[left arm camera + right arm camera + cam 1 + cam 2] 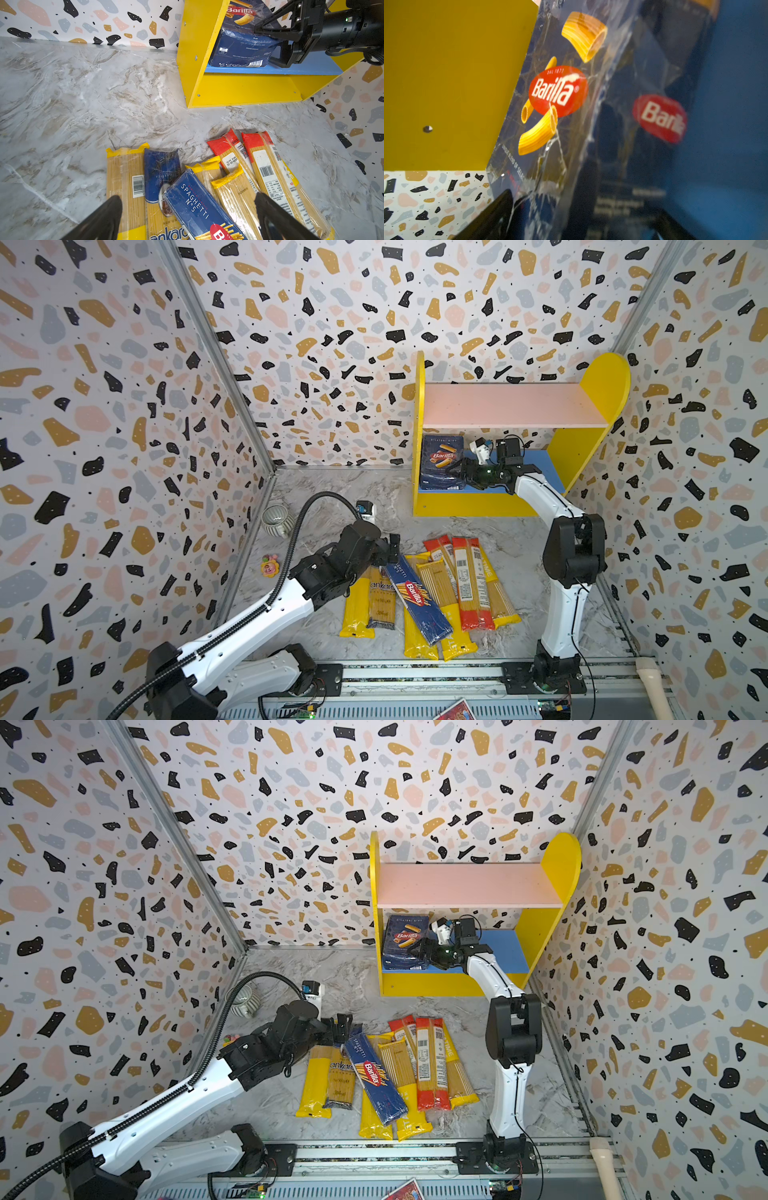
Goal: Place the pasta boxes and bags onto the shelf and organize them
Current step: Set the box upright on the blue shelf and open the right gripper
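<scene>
Since the right gripper (457, 476) sits inside the lower bay of the shelf (473, 504), its exit is the risky part. Its jaws are spread wide astride the rigatoni box (440, 460). One finger looks clear of the carton; we cannot tell whether the other touches the loose wrap.

- Box: between the jaws, standing on the blue board (536, 464), its far side against the yellow side panel (199, 41).
- Risk: a finger catching the crinkled wrap on the way out could drag or tip the box off the board's front edge.
- Risk: rising too early would knock the wrist on the pink board (511, 406) just above it.

Right arm: elbow high over the table, forearm sloping down into the bay, wrist roughly level under the pink board.

Left arm: stretched high above the table. The left gripper (188, 198) is fully spread and empty. The spaghetti box (197, 207) and the ankara bag (162, 176) lie beneath and ahead of it, with the other bags (469, 585) beside them, none shelved.
</scene>
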You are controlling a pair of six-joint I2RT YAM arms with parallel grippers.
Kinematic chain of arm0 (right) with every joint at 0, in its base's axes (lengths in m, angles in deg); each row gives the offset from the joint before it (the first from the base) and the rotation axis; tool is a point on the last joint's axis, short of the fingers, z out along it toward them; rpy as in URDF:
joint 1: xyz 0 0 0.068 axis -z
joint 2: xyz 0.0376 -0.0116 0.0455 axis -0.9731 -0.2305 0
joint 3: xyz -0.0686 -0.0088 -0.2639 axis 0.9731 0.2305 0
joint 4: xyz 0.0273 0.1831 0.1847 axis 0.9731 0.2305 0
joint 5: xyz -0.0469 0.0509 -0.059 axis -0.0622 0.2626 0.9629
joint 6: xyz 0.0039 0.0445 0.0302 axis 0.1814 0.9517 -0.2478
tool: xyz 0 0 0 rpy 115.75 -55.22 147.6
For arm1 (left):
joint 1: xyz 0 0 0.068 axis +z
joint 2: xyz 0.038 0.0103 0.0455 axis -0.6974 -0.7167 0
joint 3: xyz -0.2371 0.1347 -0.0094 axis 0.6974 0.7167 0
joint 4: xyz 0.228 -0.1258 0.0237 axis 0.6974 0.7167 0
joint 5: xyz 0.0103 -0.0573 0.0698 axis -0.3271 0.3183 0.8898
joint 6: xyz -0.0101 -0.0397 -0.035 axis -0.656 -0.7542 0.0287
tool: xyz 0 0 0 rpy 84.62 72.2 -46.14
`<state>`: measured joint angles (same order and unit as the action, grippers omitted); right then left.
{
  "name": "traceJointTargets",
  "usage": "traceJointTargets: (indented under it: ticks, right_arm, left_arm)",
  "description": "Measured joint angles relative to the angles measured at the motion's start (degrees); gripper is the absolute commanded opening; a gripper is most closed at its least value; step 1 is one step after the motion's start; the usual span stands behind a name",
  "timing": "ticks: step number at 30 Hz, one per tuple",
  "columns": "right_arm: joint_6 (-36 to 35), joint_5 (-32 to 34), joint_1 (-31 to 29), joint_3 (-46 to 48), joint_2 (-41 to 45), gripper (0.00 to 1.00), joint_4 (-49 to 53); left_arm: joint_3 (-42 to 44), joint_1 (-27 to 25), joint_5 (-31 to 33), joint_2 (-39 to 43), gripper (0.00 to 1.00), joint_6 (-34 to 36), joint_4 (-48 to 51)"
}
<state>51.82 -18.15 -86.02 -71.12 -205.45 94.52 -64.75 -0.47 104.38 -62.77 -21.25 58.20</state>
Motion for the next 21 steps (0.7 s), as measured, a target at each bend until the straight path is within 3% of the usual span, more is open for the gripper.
traceJointTargets:
  ticks: [9, 15, 21]
  right_arm:
    - [-4.35, 8.22, 1.27, 4.48, 10.6, 0.99, 1.88]
    - [-4.37, 14.12, 0.85, 17.53, 20.13, 0.98, 2.12]
    - [-4.17, 24.9, -10.14, 32.11, 30.62, 0.97, 5.86]
  left_arm:
    - [2.38, 0.0, -1.22, 0.94, 1.0, -0.15, -0.46]
    - [4.63, 0.0, -1.73, 2.73, 0.99, -1.11, -0.87]
    - [9.11, 0.0, -3.78, 6.45, 1.0, -4.07, -1.84]
